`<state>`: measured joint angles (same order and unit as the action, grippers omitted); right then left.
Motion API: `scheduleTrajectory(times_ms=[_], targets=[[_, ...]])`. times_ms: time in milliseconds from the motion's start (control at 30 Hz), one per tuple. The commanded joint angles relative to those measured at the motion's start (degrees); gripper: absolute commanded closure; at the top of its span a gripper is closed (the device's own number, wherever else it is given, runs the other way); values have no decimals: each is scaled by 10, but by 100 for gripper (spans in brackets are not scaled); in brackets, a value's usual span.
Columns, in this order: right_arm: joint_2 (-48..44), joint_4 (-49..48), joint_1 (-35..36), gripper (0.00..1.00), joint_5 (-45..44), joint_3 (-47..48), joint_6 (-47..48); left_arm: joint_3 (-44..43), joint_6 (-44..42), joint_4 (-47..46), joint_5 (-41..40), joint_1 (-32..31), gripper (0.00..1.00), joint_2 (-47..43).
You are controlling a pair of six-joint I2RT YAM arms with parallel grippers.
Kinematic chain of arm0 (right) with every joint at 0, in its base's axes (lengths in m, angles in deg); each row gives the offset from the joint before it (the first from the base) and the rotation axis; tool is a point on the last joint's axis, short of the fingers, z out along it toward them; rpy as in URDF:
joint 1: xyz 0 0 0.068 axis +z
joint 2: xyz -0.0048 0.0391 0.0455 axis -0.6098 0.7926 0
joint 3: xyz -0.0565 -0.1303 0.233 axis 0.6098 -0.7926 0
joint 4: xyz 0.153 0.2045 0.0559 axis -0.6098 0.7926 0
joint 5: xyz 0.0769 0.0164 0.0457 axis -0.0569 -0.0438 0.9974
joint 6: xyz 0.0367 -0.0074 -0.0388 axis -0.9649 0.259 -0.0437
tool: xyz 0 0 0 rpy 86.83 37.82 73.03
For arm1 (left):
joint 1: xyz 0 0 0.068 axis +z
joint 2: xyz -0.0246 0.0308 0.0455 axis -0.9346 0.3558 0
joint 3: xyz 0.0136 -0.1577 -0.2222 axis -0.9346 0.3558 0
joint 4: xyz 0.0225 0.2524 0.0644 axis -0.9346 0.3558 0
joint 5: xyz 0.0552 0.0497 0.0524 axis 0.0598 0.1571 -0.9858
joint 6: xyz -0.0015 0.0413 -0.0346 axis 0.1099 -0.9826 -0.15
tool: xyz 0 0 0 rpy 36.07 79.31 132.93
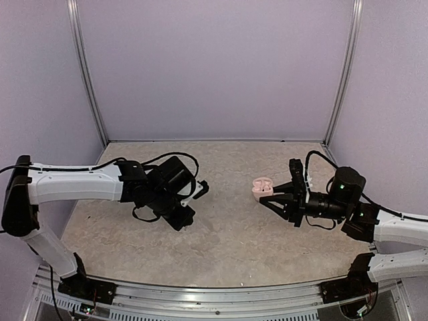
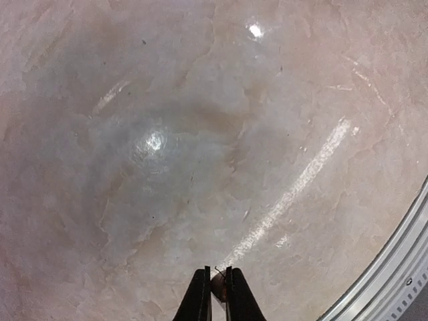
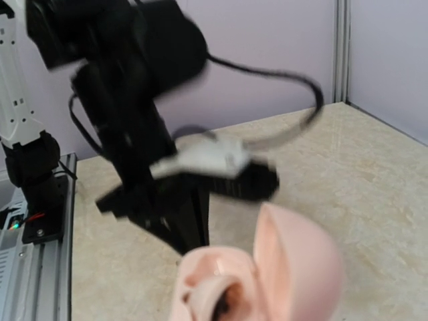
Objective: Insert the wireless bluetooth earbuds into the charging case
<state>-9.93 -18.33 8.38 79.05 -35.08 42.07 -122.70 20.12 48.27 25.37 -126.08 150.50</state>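
The charging case (image 1: 262,187) is pale pink, not white, and its lid stands open. It fills the bottom of the right wrist view (image 3: 294,267), blurred, with one pinkish earbud (image 3: 217,301) lying in a well. My right gripper (image 1: 275,198) reaches left and holds the case above the table; its own fingers are hidden in its wrist view. My left gripper (image 2: 215,273) is shut on a tiny rounded earbud (image 2: 219,286), pinched between the fingertips over bare table. In the top view the left gripper (image 1: 185,219) points down, well left of the case.
The table (image 1: 227,247) is beige and marbled. Lilac walls with metal posts (image 1: 342,73) enclose it. An aluminium rail (image 2: 401,267) runs along the near edge. The left arm's black wrist and cable (image 3: 134,100) loom just beyond the case in the right wrist view.
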Motion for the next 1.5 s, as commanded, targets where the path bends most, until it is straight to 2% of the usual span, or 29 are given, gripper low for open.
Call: scheduleTrajectory(times_ms=[0, 267, 467, 667, 1067, 1467], targets=[[-5, -24, -5, 100, -7, 22, 21, 0, -15, -103, -11, 0, 96, -79], [13, -58, -5, 100, 27, 36, 37, 62, -16, -345, 7, -30, 96, -244], [27, -84, -3, 100, 77, 44, 34, 87, -42, -479, -4, -83, 96, -279], [39, -111, 0, 100, 125, 47, 37, 99, -75, -573, -2, -131, 97, -266], [63, -135, 26, 100, 141, 58, 9, 54, -139, -600, -7, -177, 97, -179], [84, -164, 50, 100, 136, 58, -20, 47, -169, -601, -38, -184, 97, -154]])
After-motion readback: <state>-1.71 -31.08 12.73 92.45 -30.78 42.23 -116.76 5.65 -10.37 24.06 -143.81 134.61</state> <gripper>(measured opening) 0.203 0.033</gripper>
